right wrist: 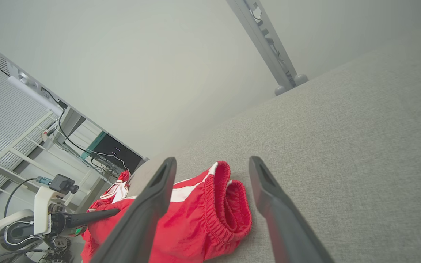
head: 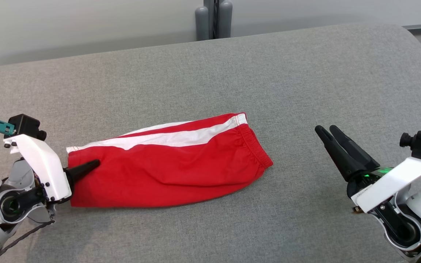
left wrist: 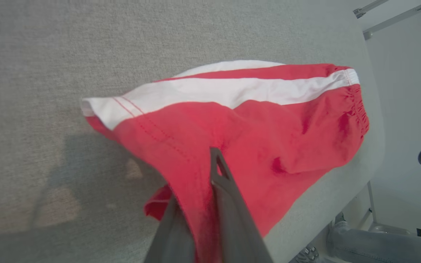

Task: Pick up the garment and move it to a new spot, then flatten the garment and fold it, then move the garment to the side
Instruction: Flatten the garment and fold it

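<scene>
While it pinches the hem end of the red shorts (head: 166,171), the left tool (head: 86,168) sits low at the left, one dark finger lying on top of the cloth. The red shorts lie lengthwise on the grey surface (head: 305,73), white stripe along the far edge, elastic waistband pointing towards the right tool (head: 325,128). That tool stands wide and empty, well apart from the cloth.

The garment (head: 166,171) hides one fingertip of the left claw (head: 94,165).
</scene>
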Tool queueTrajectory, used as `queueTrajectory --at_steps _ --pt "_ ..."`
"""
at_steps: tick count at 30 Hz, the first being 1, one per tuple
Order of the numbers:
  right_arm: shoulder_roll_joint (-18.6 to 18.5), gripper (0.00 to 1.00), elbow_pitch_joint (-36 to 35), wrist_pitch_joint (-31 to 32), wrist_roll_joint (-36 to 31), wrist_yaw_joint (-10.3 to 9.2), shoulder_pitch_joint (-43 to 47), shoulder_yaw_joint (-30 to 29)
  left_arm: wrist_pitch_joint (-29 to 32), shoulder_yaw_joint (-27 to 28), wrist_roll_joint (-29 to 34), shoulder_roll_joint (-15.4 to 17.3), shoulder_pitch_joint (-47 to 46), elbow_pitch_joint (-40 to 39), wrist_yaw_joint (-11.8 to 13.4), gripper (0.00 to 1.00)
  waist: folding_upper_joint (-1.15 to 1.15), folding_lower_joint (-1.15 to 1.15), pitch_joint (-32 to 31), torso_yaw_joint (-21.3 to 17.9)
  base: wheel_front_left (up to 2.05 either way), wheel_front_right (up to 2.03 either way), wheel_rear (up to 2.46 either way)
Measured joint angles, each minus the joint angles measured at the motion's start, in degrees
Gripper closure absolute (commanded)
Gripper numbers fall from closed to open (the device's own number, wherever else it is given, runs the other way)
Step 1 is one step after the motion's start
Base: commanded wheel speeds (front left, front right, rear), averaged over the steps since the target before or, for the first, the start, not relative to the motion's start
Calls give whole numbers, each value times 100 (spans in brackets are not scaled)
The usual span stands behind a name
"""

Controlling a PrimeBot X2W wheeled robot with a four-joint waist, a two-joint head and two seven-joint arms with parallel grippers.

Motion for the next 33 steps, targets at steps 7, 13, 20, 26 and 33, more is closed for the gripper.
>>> queueTrajectory --at_steps 7,13,20,26,33 --pt "-3 0 59 49 -2 0 20 -21 -63 -26 83 -96 22 120 -57 0 0 0 -69 64 0 0 0" --pt "-19 0 122 48 -57 0 131 -91 -442 18 441 99 -25 107 -101 0 0 0 -254 158 0 0 0" --pt "-76 0 221 18 -163 0 314 -203 -1588 243 1011 380 22 -456 212 0 0 0 -523 333 0 0 0" --pt "68 0 488 -140 -555 0 506 -546 -2874 456 1338 489 589 -1172 822 0 0 0 -754 561 0 0 0" --pt "371 0 599 -224 -1100 0 661 -978 -3757 678 1566 570 1127 -1586 1441 0 0 0 -863 694 0 0 0"
